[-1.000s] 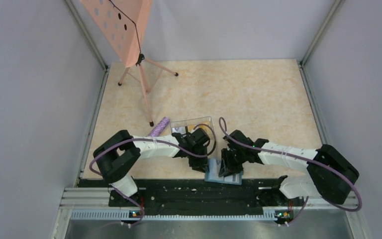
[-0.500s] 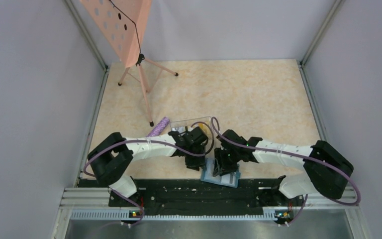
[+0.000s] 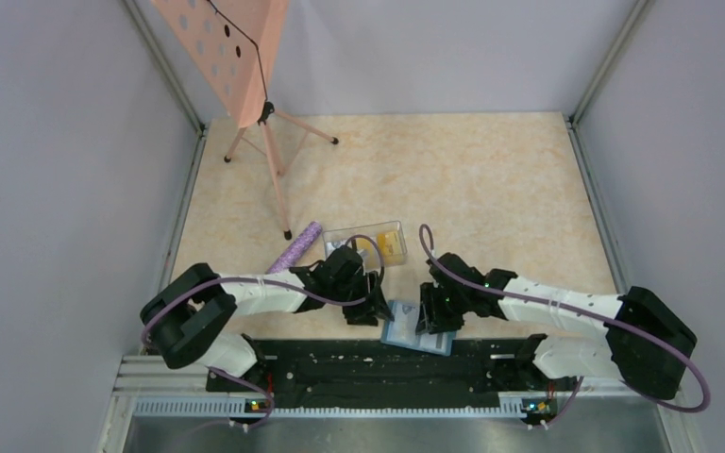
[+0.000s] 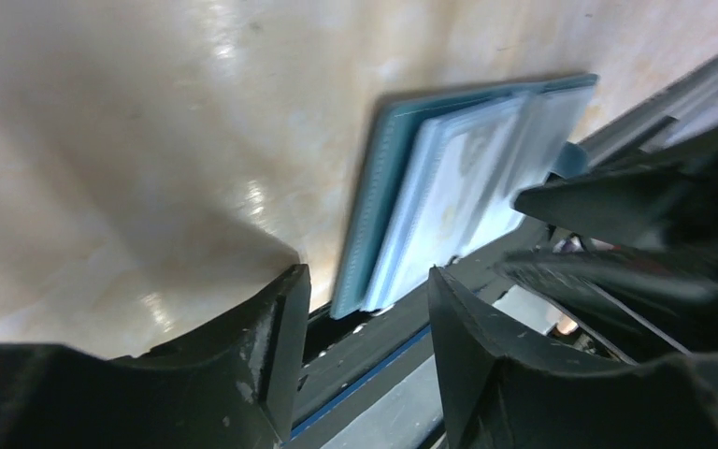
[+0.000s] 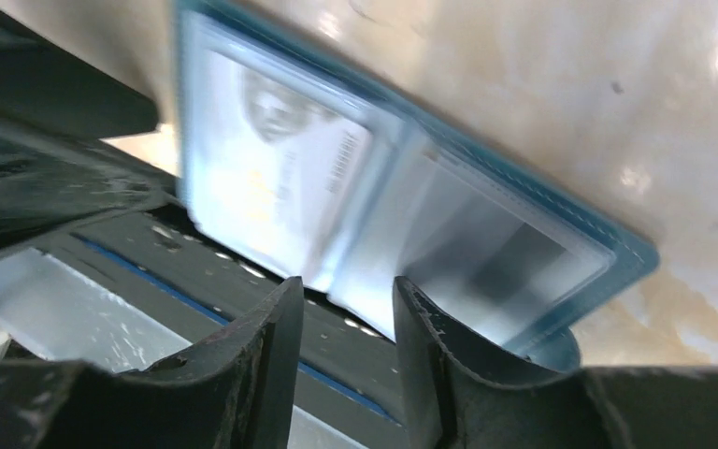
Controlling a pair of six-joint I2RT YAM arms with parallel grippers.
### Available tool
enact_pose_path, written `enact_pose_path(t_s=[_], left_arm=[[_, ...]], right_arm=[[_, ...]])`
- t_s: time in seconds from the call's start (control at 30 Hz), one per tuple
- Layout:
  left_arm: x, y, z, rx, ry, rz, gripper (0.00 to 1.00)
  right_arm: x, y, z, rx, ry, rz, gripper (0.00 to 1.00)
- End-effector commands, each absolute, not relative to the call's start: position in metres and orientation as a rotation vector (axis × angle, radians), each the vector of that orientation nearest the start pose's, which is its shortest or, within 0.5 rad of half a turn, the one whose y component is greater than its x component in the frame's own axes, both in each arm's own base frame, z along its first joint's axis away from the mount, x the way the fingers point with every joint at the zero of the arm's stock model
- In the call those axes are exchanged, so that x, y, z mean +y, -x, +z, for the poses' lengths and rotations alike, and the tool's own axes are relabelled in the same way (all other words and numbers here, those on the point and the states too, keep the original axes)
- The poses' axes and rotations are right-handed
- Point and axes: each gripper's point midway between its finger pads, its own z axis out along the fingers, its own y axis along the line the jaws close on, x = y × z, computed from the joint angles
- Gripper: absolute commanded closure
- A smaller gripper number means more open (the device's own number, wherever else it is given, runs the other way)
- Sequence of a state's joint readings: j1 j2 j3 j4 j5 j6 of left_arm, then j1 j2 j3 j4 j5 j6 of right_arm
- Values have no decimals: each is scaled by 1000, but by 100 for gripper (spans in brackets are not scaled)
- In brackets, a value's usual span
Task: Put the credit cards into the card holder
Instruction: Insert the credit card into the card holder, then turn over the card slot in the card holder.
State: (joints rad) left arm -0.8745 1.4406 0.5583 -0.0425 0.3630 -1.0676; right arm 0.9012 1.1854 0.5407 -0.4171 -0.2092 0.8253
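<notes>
One credit card (image 5: 271,178) dim inside blurred card holder (image 5: 486,243); left pincer (image 4: 366,285) apart; right pincer (image 5: 348,290): cannot tell whether clamped

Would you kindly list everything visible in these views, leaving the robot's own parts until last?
card holder: one, teal, open, table's near edge
white card: one, in the holder's clear sleeve
clear box: one, see-through, behind the left arm
yellow card: one, in the box
tube: one, purple, left of the box
music stand: one, pink, far left
table: one, beige
left gripper: black, open, beside the holder
right gripper: black, open, over the holder
</notes>
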Motion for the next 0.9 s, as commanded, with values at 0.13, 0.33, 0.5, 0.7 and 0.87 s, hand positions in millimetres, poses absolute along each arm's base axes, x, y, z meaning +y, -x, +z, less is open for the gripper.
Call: enact_pose_path(t_s=[0.13, 0.33, 0.5, 0.7, 0.87], left_arm=[[-321, -129, 36, 2786, 50, -1277, 42], [-337, -130, 53, 2728, -24, -1403, 44], [-349, -126, 81, 2659, -131, -1513, 51], [-348, -124, 84, 2678, -159, -1493, 59], [-343, -124, 78, 2728, -182, -1386, 68]], right_arm=[[202, -82, 3, 2950, 121, 608, 65], [199, -76, -12, 2979, 122, 607, 81], [206, -80, -10, 2966, 134, 631, 83], [213, -86, -1, 2949, 169, 644, 82], [219, -91, 5, 2939, 184, 648, 82]])
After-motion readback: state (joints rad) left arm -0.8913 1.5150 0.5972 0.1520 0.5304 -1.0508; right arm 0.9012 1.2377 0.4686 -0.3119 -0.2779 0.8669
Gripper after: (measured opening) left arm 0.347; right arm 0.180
